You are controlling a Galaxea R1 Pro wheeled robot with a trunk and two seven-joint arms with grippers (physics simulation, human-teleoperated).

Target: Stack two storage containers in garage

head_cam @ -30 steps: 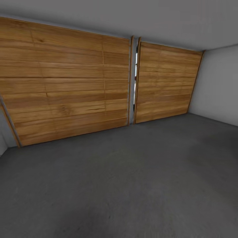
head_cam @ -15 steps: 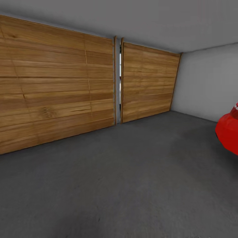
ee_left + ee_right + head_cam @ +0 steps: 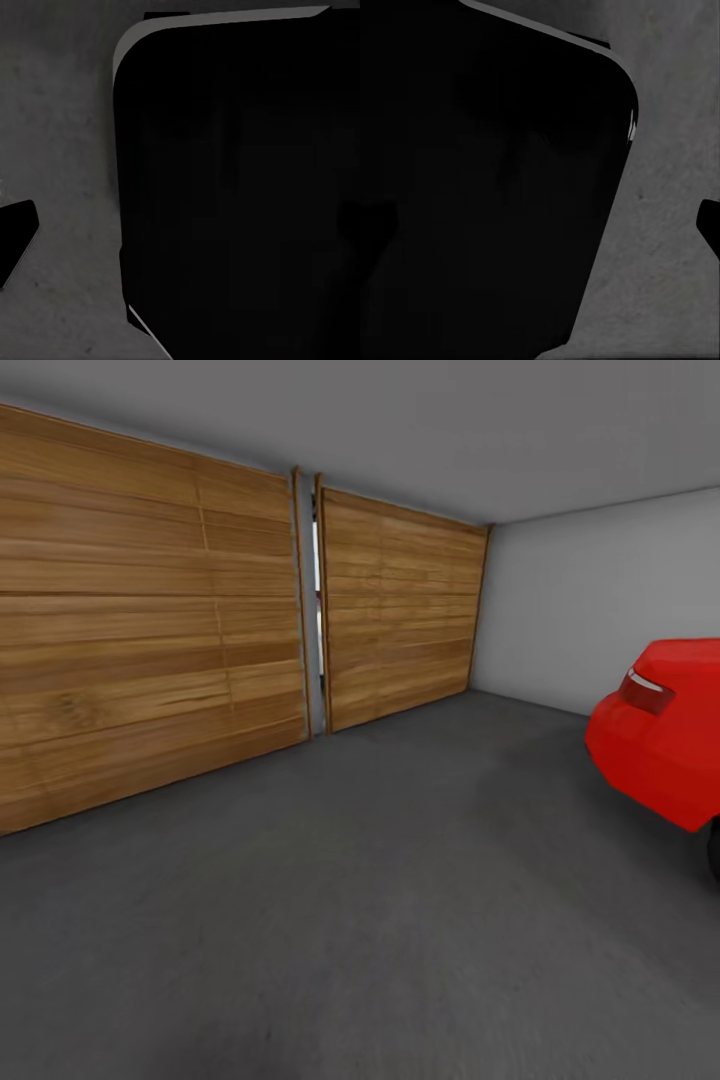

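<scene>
**In the garage, containers out of sight**

The head view looks across the dark grey concrete floor (image 3: 380, 900) toward a wide wooden plank door (image 3: 150, 650) in two panels, with a narrow gap between them. To the right of the door stands a pale grey wall (image 3: 590, 600), and in front of that wall sits the rear of a red car (image 3: 665, 735). No orange-red storage container appears on the floor between the door and the car, so where the two bins are cannot be told from these views.

Each wrist view looks down on the same mottled concrete past a large black rounded body of the robot (image 3: 240, 187), with a dark finger tip at the picture's edge (image 3: 15, 240). Whether either gripper is open, closed or holding anything cannot be told.

As a judgement from the task alone: thin-walled, flat-bottomed bins are likely light and fairly stiff but flexible at the rim, perhaps slick. Taking hold of a long wall near its middle, or both short ends with two grippers, would likely keep one level for stacking.
</scene>
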